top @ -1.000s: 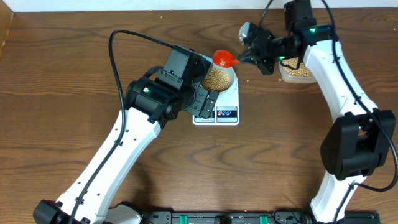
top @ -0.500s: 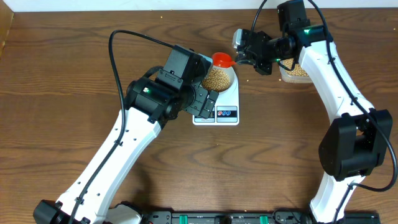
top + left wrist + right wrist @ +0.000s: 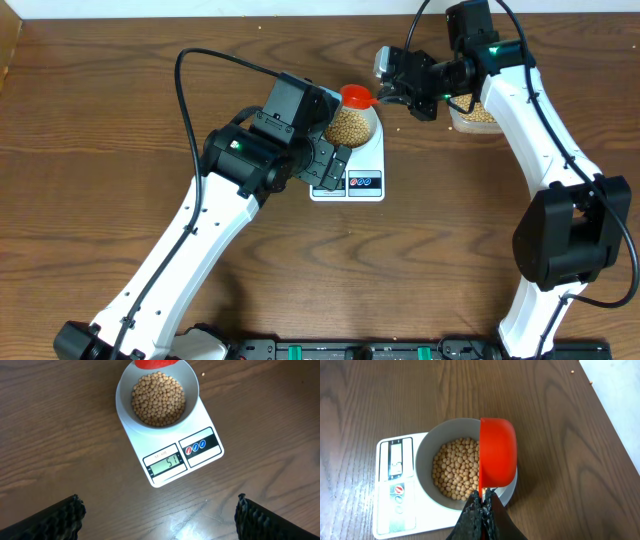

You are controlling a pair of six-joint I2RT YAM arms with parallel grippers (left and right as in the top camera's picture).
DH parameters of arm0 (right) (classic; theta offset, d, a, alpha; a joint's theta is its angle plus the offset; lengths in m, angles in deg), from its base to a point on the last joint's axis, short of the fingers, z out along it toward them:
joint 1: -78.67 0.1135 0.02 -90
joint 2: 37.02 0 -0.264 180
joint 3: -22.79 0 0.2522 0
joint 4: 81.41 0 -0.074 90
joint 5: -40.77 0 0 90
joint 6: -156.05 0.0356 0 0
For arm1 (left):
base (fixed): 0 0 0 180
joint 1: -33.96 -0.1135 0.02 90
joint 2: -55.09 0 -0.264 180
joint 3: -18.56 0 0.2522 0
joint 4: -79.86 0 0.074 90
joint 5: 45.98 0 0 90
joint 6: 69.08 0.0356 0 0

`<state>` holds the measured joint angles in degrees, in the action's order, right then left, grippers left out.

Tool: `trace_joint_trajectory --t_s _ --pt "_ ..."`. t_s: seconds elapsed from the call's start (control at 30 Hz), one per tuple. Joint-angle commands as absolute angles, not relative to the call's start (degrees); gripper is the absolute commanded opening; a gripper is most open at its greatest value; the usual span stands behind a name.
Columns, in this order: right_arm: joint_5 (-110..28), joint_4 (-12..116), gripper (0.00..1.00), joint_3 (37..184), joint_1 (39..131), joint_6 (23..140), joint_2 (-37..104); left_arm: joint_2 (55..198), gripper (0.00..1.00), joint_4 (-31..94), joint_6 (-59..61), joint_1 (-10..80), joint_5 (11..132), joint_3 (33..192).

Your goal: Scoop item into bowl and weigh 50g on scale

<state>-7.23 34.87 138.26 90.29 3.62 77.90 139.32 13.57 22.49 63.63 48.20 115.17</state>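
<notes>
Smooth round tan beans [image 3: 158, 399] fill the glossy pale bowl [image 3: 123, 406], which sits on the flat white plastic scale [image 3: 150, 446] on the wood-grain bench [image 3: 60, 435]. The right gripper [image 3: 481, 505] is pinched tight on the handle of a red plastic scoop [image 3: 497, 452], which is tipped on edge over the bowl's rim. The left gripper [image 3: 160, 517], its ribbed black pads spread wide, hovers empty above the scale.

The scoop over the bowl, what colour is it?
The scoop is bright orange-red, all one colour; the right wrist view shows it best.
</notes>
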Motion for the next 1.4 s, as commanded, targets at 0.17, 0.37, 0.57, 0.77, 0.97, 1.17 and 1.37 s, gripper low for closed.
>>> trace_joint_trajectory --t_s 0.17,0.37,0.57,0.77,0.97,1.17,1.37 --pt "-2.6 35.7 0.01 138.7 89.3 3.8 77.6 139.7 0.98 13.4 23.1 63.5 48.3 114.6" --pt "1.7 39.7 0.01 138.8 86.1 13.6 77.5 139.7 0.98 13.4 23.1 63.5 48.3 114.6" --pt "2.2 41.3 0.01 138.9 81.6 20.5 76.4 139.7 0.98 13.4 23.1 63.5 48.3 114.6" --pt "-1.4 41.3 0.01 138.9 75.7 29.6 73.8 139.7 0.98 13.4 23.1 63.5 48.3 114.6" --pt "-2.0 41.1 0.01 138.9 72.8 34.3 73.0 139.7 0.98 13.4 23.1 63.5 48.3 114.6" --pt "1.4 41.1 0.01 138.9 79.4 26.2 73.3 139.7 0.98 13.4 23.1 63.5 48.3 114.6" --pt "1.3 39.8 0.01 138.9 86.1 22.0 75.4 139.7 0.98 13.4 23.1 63.5 48.3 114.6"
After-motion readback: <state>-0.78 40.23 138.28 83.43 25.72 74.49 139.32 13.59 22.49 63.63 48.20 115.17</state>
